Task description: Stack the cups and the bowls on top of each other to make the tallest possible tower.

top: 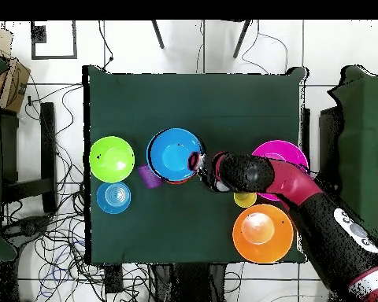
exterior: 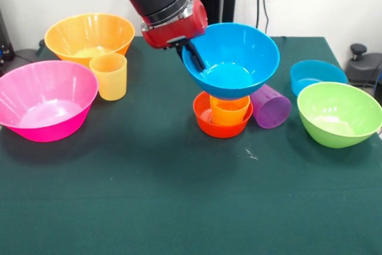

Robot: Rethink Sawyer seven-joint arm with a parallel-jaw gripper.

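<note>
My gripper is shut on the left rim of the medium blue bowl, with one finger inside it. The bowl's base is right on top of the orange cup, which stands in the small red-orange bowl; I cannot tell if they touch. In the overhead view the blue bowl hides that stack, with the gripper at its right rim. The purple cup lies on its side just right of the stack. The yellow-orange cup stands upright at the left.
The big pink bowl sits at the front left, the big yellow bowl behind it. The lime green bowl and small blue bowl sit at the right. Cables lie on the floor around the table.
</note>
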